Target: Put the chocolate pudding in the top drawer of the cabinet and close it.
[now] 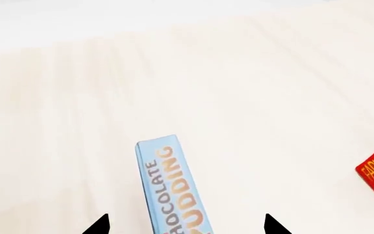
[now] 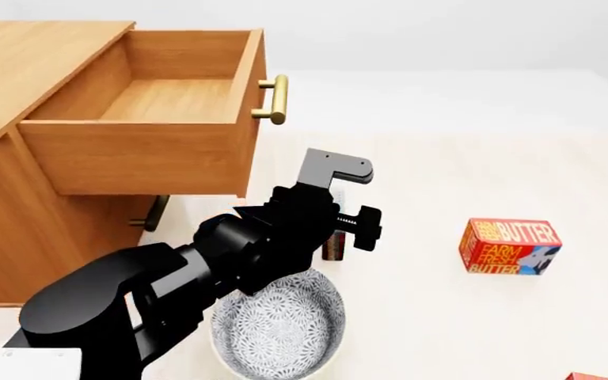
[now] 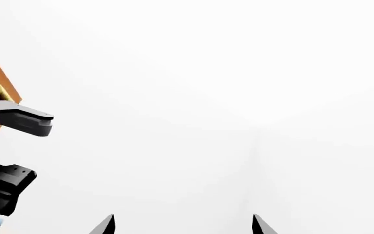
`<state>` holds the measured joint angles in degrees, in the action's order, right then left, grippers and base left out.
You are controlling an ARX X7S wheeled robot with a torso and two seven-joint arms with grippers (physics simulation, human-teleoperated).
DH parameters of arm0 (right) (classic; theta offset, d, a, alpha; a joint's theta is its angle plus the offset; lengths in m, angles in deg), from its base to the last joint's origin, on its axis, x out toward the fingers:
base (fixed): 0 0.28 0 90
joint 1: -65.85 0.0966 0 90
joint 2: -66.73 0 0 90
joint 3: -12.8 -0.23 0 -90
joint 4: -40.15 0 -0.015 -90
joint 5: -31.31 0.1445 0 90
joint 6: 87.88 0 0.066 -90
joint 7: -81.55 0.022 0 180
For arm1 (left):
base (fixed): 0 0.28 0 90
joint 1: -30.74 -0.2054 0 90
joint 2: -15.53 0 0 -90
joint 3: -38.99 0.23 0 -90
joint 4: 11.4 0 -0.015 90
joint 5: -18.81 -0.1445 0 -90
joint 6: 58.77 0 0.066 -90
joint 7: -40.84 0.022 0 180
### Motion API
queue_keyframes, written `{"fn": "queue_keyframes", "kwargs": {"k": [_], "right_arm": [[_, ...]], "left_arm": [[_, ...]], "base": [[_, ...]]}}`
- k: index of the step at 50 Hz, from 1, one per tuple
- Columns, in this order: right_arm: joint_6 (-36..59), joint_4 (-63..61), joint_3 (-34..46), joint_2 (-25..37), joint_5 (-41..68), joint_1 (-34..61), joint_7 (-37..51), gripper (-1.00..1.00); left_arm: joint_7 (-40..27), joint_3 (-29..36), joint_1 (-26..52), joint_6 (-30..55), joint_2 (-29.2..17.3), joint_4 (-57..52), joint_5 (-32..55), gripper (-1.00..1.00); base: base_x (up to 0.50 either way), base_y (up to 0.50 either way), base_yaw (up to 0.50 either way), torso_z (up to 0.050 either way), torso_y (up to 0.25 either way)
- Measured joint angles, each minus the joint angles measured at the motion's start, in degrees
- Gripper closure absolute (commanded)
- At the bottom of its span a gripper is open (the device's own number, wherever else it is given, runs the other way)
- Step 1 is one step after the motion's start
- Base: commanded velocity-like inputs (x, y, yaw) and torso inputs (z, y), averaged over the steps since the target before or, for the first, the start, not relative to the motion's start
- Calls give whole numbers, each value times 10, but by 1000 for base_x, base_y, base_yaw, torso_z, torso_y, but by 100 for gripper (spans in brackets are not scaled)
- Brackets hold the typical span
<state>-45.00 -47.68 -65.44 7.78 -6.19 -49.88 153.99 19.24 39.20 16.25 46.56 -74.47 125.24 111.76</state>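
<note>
Presently the top drawer point(image 2: 146, 134) of the cabinet point(image 2: 9, 198) stands pulled fully out, its light wooden floor bare and its brass bar handle point(image 2: 272, 100) facing the pale tabletop point(image 2: 442, 182). Below it, part of the lower drawer's handle point(image 2: 154, 212) shows in the shadow under the open box. The left hand point(image 1: 185, 225) is over the tabletop in front of the cabinet, just past the open drawer's front corner; in the left wrist view its two dark fingertips point(image 1: 99, 225) are spread wide, one to either side of the chocolate pudding point(image 1: 171, 187), with clear gaps on both sides, so nothing is pinched. The carton lies flat on the tabletop, its light blue end with the lettering pointing away from the hand. In the head view its dark brown and red end and part of its light blue end are visible beside the left arm's wrist, just beyond the back right edge of the patterned bowl point(image 2: 283, 332). The bowl sits on the tabletop in front of the cabinet, partly covered by the left arm. A red-orange butter box point(image 2: 510, 246) stands farther out from the cabinet, well apart from the pudding. The right hand point(image 3: 181, 225) appears only in its own wrist view, fingertips spread and holding nothing, facing a blank white background with the cabinet's edge off to one side.
</note>
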Motion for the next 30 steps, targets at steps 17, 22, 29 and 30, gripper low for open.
{"fn": "queue_keyframes", "kwargs": {"k": [17,22,29,30], "right_arm": [[9,-10,-14,-12,-58,16,33,-100],[7,3,-11,-16,-75,27,45,-100],[1,26,-6,-22,-95,44,64,-100],[1,29,-5,-22,-98,46,66,-100]], "left_arm": [[0,0,0,-1,0,0,0,-100],[0,0,0,-1,0,0,0,-100],[0,0,0,-1,0,0,0,-100],[0,0,0,-1,0,0,0,-100]], "base": [[0,0,0,-24,0],[0,0,0,0,0],[0,0,0,0,0],[0,0,0,0,0]]}}
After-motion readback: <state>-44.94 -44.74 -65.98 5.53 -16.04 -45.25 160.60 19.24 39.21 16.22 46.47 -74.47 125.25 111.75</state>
